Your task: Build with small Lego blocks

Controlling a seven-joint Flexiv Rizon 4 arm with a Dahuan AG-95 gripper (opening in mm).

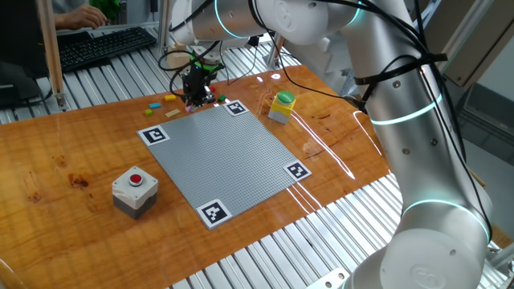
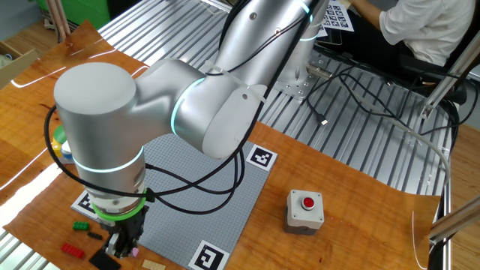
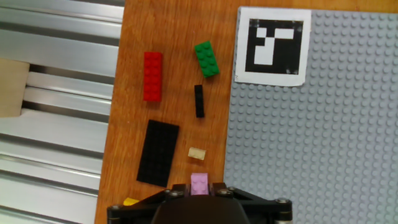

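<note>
Several little Lego blocks are scattered on the wooden table point(image 1: 72, 152) just off the far corner of the grey studded baseplate point(image 1: 221, 152), and the arm is parked right over them with the gripper point(image 3: 199, 186) pointing straight down. From the hand camera you can see a small pink brick point(image 3: 199, 182) sitting right between the fingers at the bottom edge. The jaws look nearly closed around it, but whether they're actually pinching it or just beside it, can't tell from here.

Laid out along the wood next to the plate: a red brick point(image 3: 152, 76), a green brick point(image 3: 206, 59) slightly tilted, a thin black strip point(image 3: 199, 101), a bigger flat black plate point(image 3: 158, 153), a tiny tan piece point(image 3: 197, 154), and a bit of yellow point(image 3: 130, 201) peeking out beside the gripper body.

Further away on the table there's a grey box with a red button point(image 1: 134, 191) near the plate's front side, and a yellow box with a green round top point(image 1: 282, 107) off the other side.
</note>
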